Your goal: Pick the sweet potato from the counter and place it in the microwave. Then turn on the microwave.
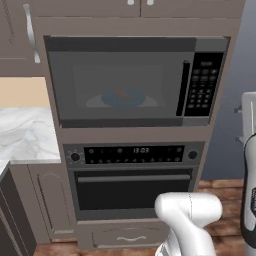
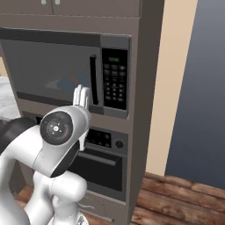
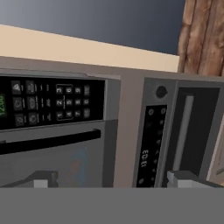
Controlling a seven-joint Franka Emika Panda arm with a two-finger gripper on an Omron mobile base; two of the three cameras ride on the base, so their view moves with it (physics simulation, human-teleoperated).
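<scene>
The microwave (image 1: 135, 82) is shut. Through its dark glass door the sweet potato (image 1: 121, 93) shows faintly as a reddish lump on a blue plate (image 1: 124, 100) on the white turntable. My gripper (image 2: 82, 96) hovers in front of the microwave's lower right, close to the door handle (image 2: 93, 74) and left of the keypad (image 2: 115, 80). In the hand view the gripper (image 3: 113, 179) is open with nothing between its fingertips (image 3: 43, 179); it faces the keypad (image 3: 48, 105) and the handle (image 3: 48, 142). The counter (image 1: 25, 135) lies to the left.
An oven (image 1: 132, 182) with knobs and a clock display sits right under the microwave, with a drawer (image 1: 127, 235) below it. Upper cabinets with a handle (image 1: 31, 32) hang at the left. A wooden floor (image 2: 184, 197) and a grey wall lie to the right.
</scene>
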